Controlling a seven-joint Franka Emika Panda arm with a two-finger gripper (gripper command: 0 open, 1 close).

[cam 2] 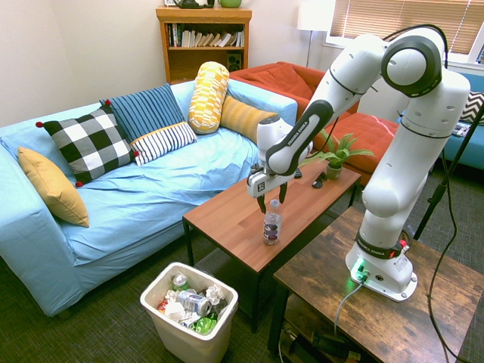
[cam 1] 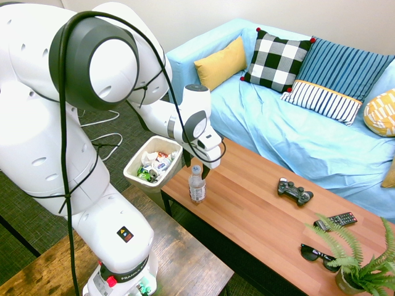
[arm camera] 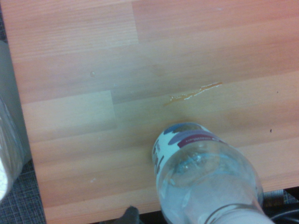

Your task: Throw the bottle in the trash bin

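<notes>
A light blue sofa [cam 1: 265, 129] carries a black-and-white checked cushion [cam 1: 274, 60], a blue striped cushion [cam 2: 144, 113] and yellow cushions [cam 2: 53, 185]. On the wooden coffee table [cam 1: 259, 203] lie a black game controller [cam 1: 295, 192], a remote control [cam 1: 336, 221] and dark sunglasses [cam 1: 320, 256], near a potted fern [cam 1: 364, 265]. A bookshelf [cam 2: 204, 45] stands behind, near a red sofa [cam 2: 299, 87].

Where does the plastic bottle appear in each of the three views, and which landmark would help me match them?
First exterior view: the bottle stands just left of centre, below the gripper.
Second exterior view: right of centre, below the gripper.
Wrist view: at the bottom edge, right of centre, seen from above.
Shared landmark: the wooden table under the bottle, its surface showing in all three.
</notes>
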